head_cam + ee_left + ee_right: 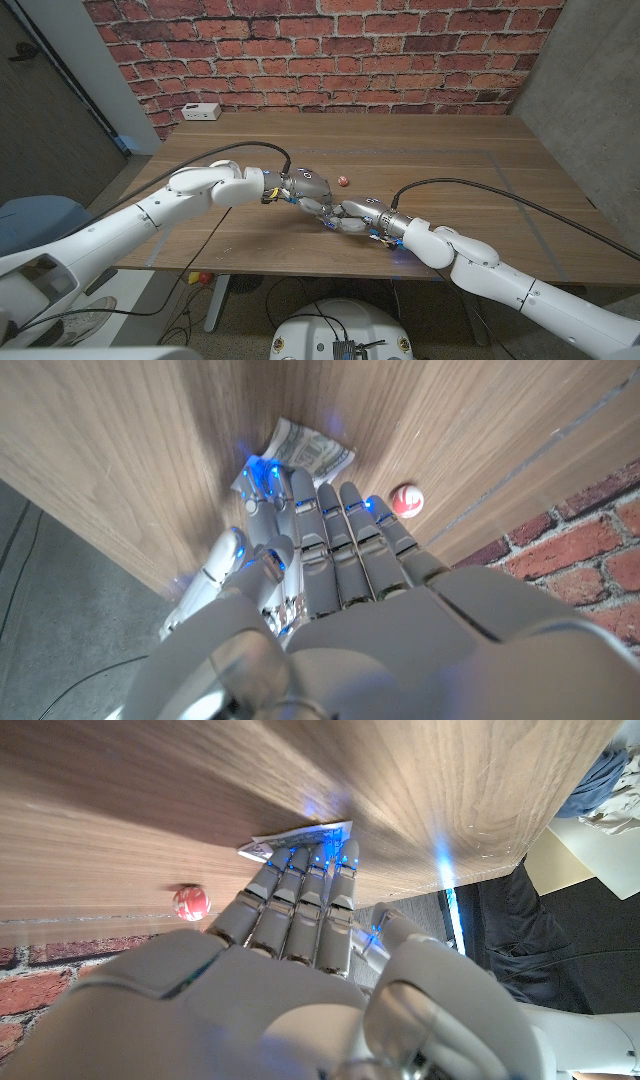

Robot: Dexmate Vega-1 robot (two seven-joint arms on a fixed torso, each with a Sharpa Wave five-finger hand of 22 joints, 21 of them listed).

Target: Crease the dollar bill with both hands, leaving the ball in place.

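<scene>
The dollar bill (308, 448) lies on the wooden table, creased, with one corner turned up. My left hand (330, 550) reaches over it with thumb and fingers part open. My right hand (290, 920) lies stretched out with its fingertips (320, 855) pressing on the dollar bill (300, 832). In the head view the left hand (305, 195) and the right hand (360, 215) meet at the table's middle front and cover the bill. The small red-and-white ball (343, 181) sits just behind the hands, apart from them; the ball (406, 500) rests beside the bill.
A small white box (201, 111) stands at the table's far left by the brick wall. The table's front edge (300, 268) runs a little nearer to me than my right wrist. Bare wood spreads to the right and behind the ball.
</scene>
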